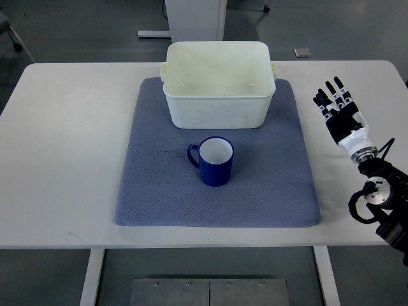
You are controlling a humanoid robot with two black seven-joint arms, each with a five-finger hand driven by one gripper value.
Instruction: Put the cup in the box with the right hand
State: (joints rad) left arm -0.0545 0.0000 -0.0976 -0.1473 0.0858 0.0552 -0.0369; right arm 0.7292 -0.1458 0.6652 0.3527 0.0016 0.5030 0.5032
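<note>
A dark blue cup [215, 162] with a white inside stands upright on the blue-grey mat [268, 191], its handle pointing left. Just behind it on the mat sits the cream plastic box [218, 109], with nothing showing inside. My right hand [336, 105] hovers over the white table to the right of the mat, well away from the cup. Its black-and-white fingers [333, 95] are stretched out flat and hold nothing. The right forearm comes in from the lower right corner. The left arm does not show.
The white table [64, 159] carries the mat at its middle. Grey floor and a white post base lie beyond the far edge. A metal plate shows below the table's front edge.
</note>
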